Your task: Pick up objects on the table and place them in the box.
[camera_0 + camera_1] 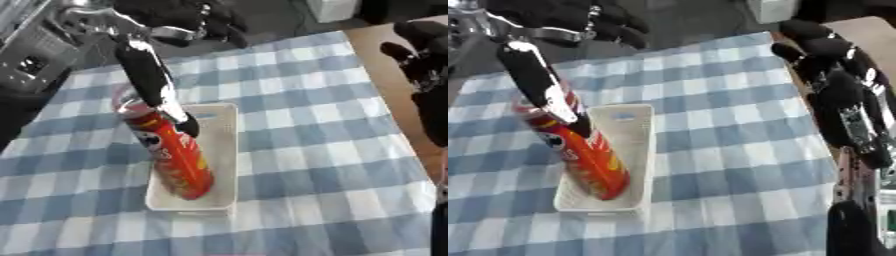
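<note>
Table: a blue-and-white checked cloth [306, 165] covered the work surface, lying a little askew in both eye views.
Box: a shallow white rectangular tray-like box [223, 150] sat on the cloth left of centre, its long side running away from the robot, with a slot handle at its far end wall.
Can: a tall red crisp tube [175, 160] with yellow and white print stood tilted in the box, its bottom end resting on the box floor near the near end and its top leaning back and to the left, above the box's far left rim.
Left hand: the left hand [153, 80] came in from the upper left on a black and silver arm; its long black fingers stretched out to the right, clear of the can, and only its thumb lay down across the upper part of the can, the tip [188, 129] reaching over the can's side above the box. Whether the thumb touched the can or was only held over it could not be told.
Right hand: the right hand [842, 100] showed at the right edge, fingers up and relaxed, holding nothing, well apart from the box.
</note>
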Controlling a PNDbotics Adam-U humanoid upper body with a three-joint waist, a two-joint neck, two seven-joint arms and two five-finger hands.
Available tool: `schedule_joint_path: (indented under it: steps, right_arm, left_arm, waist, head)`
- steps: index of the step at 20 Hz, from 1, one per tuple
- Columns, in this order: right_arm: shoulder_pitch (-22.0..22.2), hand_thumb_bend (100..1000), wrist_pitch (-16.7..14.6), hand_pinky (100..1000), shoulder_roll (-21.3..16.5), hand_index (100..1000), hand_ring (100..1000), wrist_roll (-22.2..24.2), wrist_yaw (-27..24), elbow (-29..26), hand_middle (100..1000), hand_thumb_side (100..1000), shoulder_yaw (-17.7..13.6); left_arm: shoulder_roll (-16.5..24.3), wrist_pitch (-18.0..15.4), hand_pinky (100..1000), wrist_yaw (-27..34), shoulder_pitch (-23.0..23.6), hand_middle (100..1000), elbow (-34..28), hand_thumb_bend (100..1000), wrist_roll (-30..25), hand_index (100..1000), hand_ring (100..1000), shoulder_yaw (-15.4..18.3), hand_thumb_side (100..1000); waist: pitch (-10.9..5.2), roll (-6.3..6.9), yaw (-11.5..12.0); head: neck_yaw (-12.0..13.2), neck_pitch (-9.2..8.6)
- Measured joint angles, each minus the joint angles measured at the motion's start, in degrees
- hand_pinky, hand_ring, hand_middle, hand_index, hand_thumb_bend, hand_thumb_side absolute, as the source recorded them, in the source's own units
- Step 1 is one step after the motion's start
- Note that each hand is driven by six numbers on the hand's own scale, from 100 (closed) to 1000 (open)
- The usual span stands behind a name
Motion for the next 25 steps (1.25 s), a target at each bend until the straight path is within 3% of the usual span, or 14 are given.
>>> schedule_joint_path:
  steps: [5, 14, 19, 20, 21, 22, 23, 25]
  right_arm:
    - [0.0, 100, 0.1, 950, 0.0, 821, 980, 0.1, 0.0, -0.1, 873, 525, 0.0]
    - [0.0, 100, 0.1, 952, 0.0, 822, 983, 0.1, 0.0, -0.1, 874, 525, 0.0]
    - [-0.1, 100, 0.0, 952, 0.0, 822, 983, 0.0, 0.0, -0.1, 874, 524, 0.0]
    - [-0.1, 100, 0.0, 955, 0.0, 822, 987, 0.0, 0.0, -0.1, 874, 525, 0.0]
    - [-0.1, 100, 0.0, 957, 0.0, 822, 990, 0.0, 0.0, -0.1, 875, 526, 0.0]
    - [-0.2, 100, 0.0, 960, 0.0, 823, 995, 0.0, 0.0, -0.1, 875, 526, 0.0]
    - [-0.3, 100, 0.0, 962, 0.0, 823, 997, 0.0, 0.0, -0.1, 875, 525, 0.0]
    - [-0.3, 100, -0.1, 962, 0.0, 823, 997, -0.1, 0.0, -0.1, 875, 525, 0.0]
  left_arm:
    - [0.0, -0.4, 1000, -0.4, 0.0, 1000, 0.3, 748, 0.4, 1000, 1000, 0.0, 1000]
    - [0.1, 0.3, 1000, 1.0, 0.1, 1000, -0.9, 525, -0.3, 1000, 1000, 1.5, 925]
    - [0.7, 0.9, 1000, 3.9, 1.5, 1000, -5.5, 299, -0.9, 1000, 1000, 5.7, 661]
    - [1.0, 0.6, 1000, 4.8, 2.2, 1000, -7.1, 232, 0.0, 1000, 1000, 6.9, 546]
    - [1.1, 0.4, 979, 5.9, 3.1, 1000, -8.6, 168, 2.1, 1000, 981, 8.2, 446]
    - [1.2, 0.3, 902, 7.3, 4.0, 990, -9.9, 100, 5.2, 1000, 946, 9.3, 367]
    - [1.3, 0.1, 856, 9.2, 4.9, 970, -11.0, 100, 9.6, 999, 920, 10.3, 329]
    - [1.3, -1.1, 829, 13.4, 7.0, 943, -12.1, 100, 19.8, 975, 888, 11.9, 346]
  waist:
    - [0.00, 0.00, 0.0]
    - [0.00, 0.00, 0.2]
    - [0.08, -0.13, 0.3]
    - [0.14, -0.21, 0.4]
    - [0.18, -0.26, 0.5]
    - [0.24, -0.28, 0.7]
    - [0.43, -0.29, 0.8]
    - [0.85, -0.43, 0.8]
  head:
    - [0.0, 0.00]
    - [0.0, -0.01]
    - [0.0, -0.06]
    - [0.0, -0.06]
    - [0.0, -0.07]
    - [0.0, -0.13]
    - [0.0, -0.33]
    - [0.0, -0.55]
